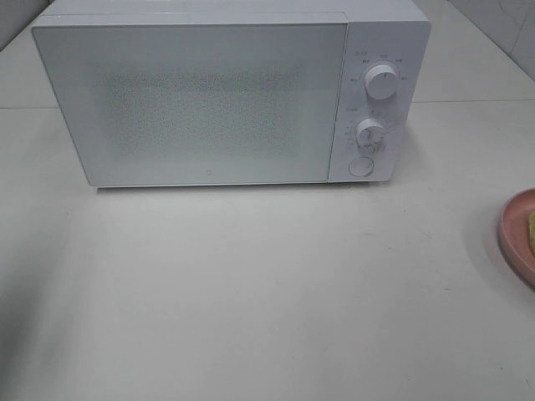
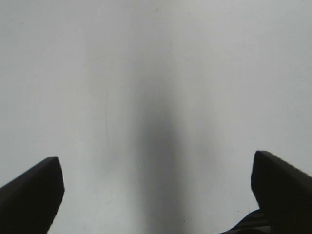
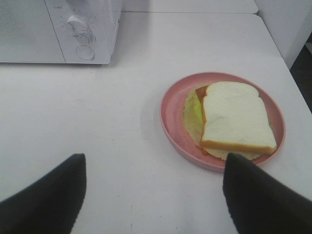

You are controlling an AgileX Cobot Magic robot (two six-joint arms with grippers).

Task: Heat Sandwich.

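Observation:
The sandwich (image 3: 233,119), white bread over green, yellow and orange filling, lies on a round pink plate (image 3: 171,117). In the exterior high view only the plate's edge (image 1: 512,234) and a sliver of the sandwich (image 1: 531,232) show at the right border. My right gripper (image 3: 153,192) hovers open above the table, short of the plate, with nothing between its fingers. My left gripper (image 2: 156,187) is open over bare table. Neither arm appears in the exterior high view. The white microwave (image 1: 226,92) stands at the back with its door shut.
The microwave has two round knobs (image 1: 381,81) and a push button (image 1: 360,166) on its right panel. The white table (image 1: 251,292) stretches in front of it. The table's far edge and a wall show in the right wrist view.

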